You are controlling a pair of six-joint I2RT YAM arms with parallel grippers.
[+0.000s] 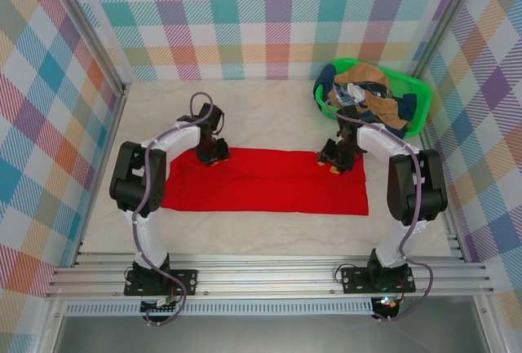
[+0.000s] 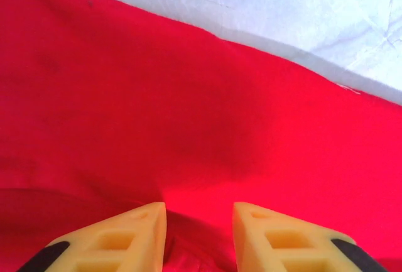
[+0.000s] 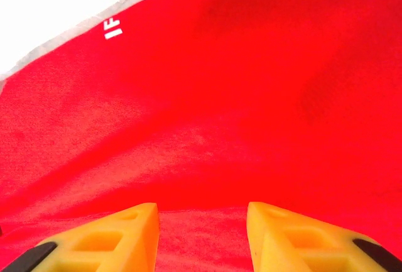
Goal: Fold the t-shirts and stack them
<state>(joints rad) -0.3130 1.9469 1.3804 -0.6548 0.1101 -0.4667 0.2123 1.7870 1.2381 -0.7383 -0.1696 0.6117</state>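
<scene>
Red shirt [image 1: 265, 180] lies as a long strip mid-table. Left gripper [image 1: 214, 153] and right gripper [image 1: 334, 160] sit at its far edge, jaws narrowly apart over cloth; I cannot tell if they pinch it. I should grip both ends evenly, lift together and fold toward me.

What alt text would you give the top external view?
A red shirt lies flat on the table, with the left gripper and right gripper at its far edge. A green basket of clothes stands at the far right.
</scene>
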